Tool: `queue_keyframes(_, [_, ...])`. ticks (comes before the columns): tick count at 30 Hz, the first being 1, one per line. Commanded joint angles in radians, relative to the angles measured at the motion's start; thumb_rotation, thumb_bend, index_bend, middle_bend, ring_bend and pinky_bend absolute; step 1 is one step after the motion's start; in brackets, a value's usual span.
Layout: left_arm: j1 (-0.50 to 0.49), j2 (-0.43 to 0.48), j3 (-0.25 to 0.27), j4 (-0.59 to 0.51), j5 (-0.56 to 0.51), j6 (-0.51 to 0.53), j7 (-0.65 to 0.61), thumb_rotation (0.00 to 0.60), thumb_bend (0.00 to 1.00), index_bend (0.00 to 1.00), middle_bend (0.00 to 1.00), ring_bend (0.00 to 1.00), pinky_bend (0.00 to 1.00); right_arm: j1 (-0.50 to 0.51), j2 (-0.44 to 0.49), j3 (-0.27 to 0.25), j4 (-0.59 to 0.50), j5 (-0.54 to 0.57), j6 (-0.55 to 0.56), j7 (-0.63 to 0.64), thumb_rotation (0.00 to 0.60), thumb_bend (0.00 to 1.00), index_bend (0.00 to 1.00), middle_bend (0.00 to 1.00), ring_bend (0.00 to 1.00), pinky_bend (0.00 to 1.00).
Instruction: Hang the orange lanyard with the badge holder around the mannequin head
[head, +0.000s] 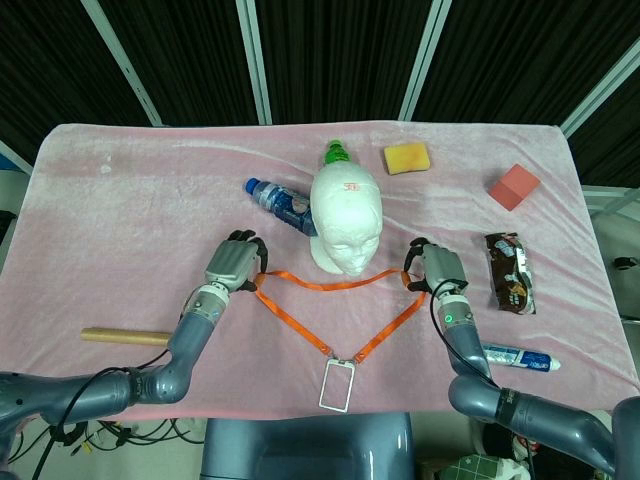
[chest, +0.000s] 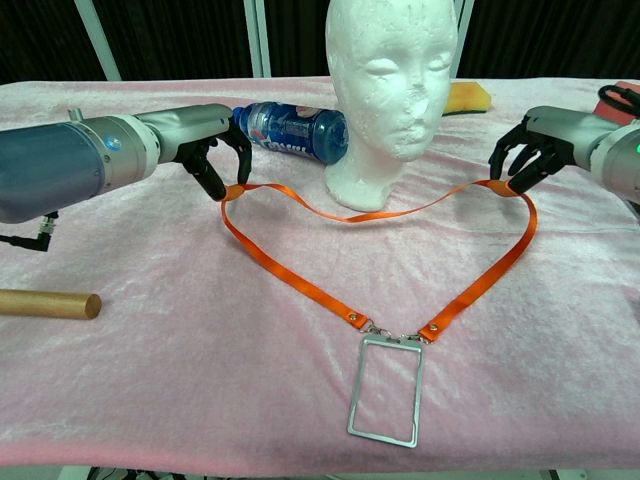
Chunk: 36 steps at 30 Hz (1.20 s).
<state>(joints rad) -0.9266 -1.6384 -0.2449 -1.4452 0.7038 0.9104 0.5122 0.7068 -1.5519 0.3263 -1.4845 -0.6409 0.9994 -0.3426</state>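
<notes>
Orange lanyard (chest: 300, 285) lies in a wide loop on the pink cloth of the bench (head: 130, 210), in front of the white mannequin head (chest: 392, 90). The head stands upright near the middle of the bench, face toward the robot. The strap is not around it; the far span runs just in front of the base of the neck.

Left hand (chest: 205, 150): fingers (chest: 212, 182) pinched on the left corner of the loop, strap lifted slightly off the cloth there. Right hand (chest: 535, 150): fingers (chest: 518, 178) pinched on the right corner of the loop, strap likewise raised. Both hands hold the lanyard, one on each side of the head, well apart, so the loop is spread open between them.

From each hand the strap runs down toward the near edge, and the two runs meet at metal clips just above the clear badge holder (chest: 386, 390), which lies flat on the cloth.

Other items: blue bottle (chest: 290, 130) lying on its side just left of the head; green-capped bottle (head: 336, 155) behind the head; yellow sponge (head: 406, 158); red block (head: 514, 186); dark snack packet (head: 508, 272); toothpaste tube (head: 520, 357) near the right arm; wooden stick (chest: 48, 303) at near left.
</notes>
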Motion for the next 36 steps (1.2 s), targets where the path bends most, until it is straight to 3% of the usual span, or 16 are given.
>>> queue_keyframes(1, [0.038, 0.066, 0.021, -0.078, 0.073, -0.001, -0.055, 0.6, 0.45, 0.59, 0.3, 0.1, 0.11, -0.037, 0.047, -0.01, -0.059, -0.048, 0.017, 0.042, 0.6, 0.55, 0.9, 0.23, 0.28, 0.25])
queue_keyframes(10, [0.084, 0.187, 0.049, -0.21, 0.209, -0.003, -0.135, 0.6, 0.45, 0.59, 0.3, 0.1, 0.11, -0.106, 0.16, -0.023, -0.2, -0.173, 0.057, 0.126, 0.6, 0.55, 0.91, 0.23, 0.28, 0.25])
queue_keyframes(21, [0.11, 0.234, 0.013, -0.283, 0.319, 0.009, -0.277, 0.6, 0.44, 0.59, 0.3, 0.1, 0.11, -0.152, 0.277, 0.011, -0.321, -0.25, 0.107, 0.195, 0.6, 0.55, 0.91, 0.23, 0.28, 0.25])
queue_keyframes(31, [0.087, 0.232, -0.034, -0.305, 0.318, 0.026, -0.302, 0.6, 0.44, 0.59, 0.3, 0.1, 0.11, -0.14, 0.338, 0.056, -0.379, -0.241, 0.114, 0.201, 0.6, 0.55, 0.91, 0.23, 0.28, 0.25])
queue_keyframes(36, [0.056, 0.209, -0.086, -0.28, 0.259, 0.035, -0.305, 0.6, 0.44, 0.59, 0.3, 0.1, 0.11, -0.107, 0.359, 0.1, -0.39, -0.199, 0.109, 0.189, 0.6, 0.55, 0.91, 0.23, 0.29, 0.25])
